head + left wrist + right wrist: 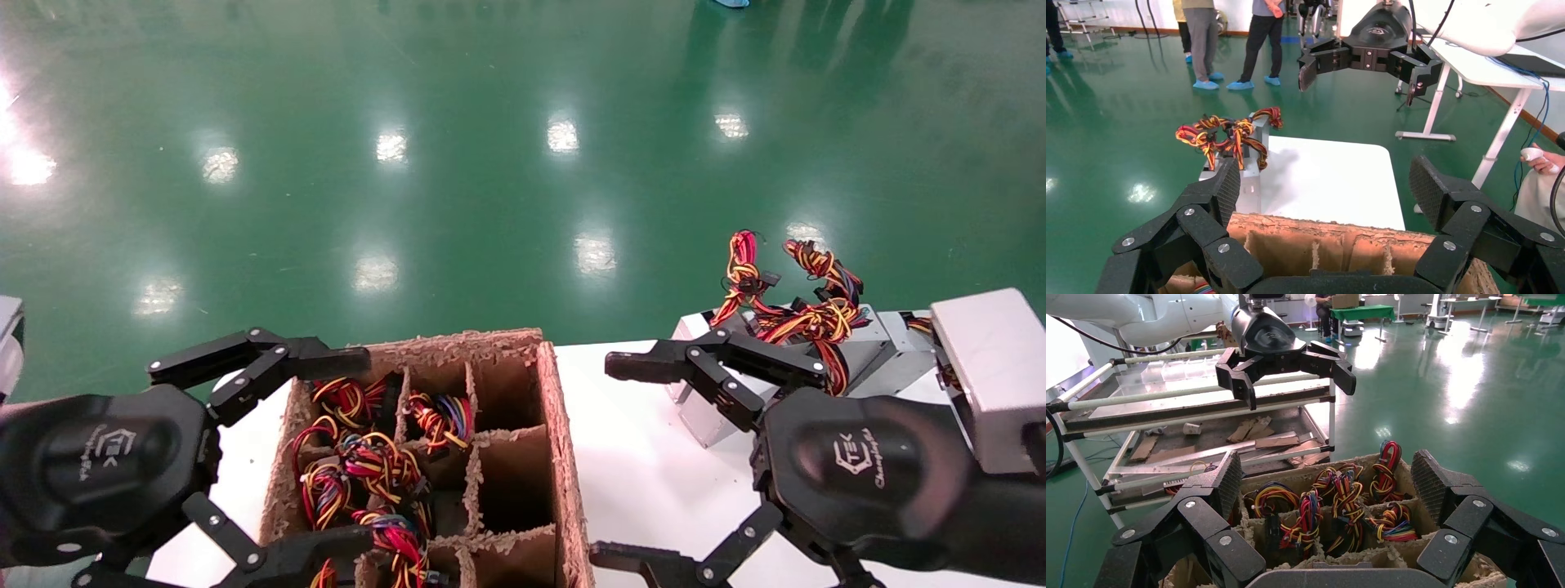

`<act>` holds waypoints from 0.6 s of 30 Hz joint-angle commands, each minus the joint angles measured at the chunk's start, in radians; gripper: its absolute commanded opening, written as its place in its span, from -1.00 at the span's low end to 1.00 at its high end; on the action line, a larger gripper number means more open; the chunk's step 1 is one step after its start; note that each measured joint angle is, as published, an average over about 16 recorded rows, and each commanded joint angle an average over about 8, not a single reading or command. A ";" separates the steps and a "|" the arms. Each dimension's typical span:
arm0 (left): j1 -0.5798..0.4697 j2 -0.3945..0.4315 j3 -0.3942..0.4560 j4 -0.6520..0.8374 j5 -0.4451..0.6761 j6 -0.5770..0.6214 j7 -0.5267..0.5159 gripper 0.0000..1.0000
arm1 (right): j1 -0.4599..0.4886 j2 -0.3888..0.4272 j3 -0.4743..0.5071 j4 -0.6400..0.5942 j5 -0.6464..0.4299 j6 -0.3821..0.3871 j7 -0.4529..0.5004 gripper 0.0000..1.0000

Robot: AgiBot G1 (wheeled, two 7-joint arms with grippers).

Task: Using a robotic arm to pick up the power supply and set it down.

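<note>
A white logo reading "TEK" with a line of script beside it, seemingly "ChangingTek", is printed on the black housing of the left gripper [323,453] in the head view. The same mark stands on the housing of the right gripper [625,461]. No other text can be read on anything in the three views.

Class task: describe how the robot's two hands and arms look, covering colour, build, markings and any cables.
Both the left hand and the right hand are matte black, with multi-link fingers joined by silver pins and ribbed finger pads. Each rounded palm housing carries a white logo. The forearms are glossy white, with thin black cables; a grey box sits at the right wrist.
</note>
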 commanded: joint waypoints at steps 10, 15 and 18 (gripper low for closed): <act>0.000 0.000 0.000 0.000 0.000 0.000 0.000 1.00 | 0.000 0.000 0.000 0.000 0.000 0.000 0.000 1.00; 0.000 0.000 0.000 0.000 0.000 0.000 0.000 1.00 | 0.000 0.000 0.000 0.000 0.000 0.000 0.000 1.00; 0.000 0.000 0.000 0.000 0.000 0.000 0.000 1.00 | 0.000 0.000 0.000 0.000 0.000 0.000 0.000 1.00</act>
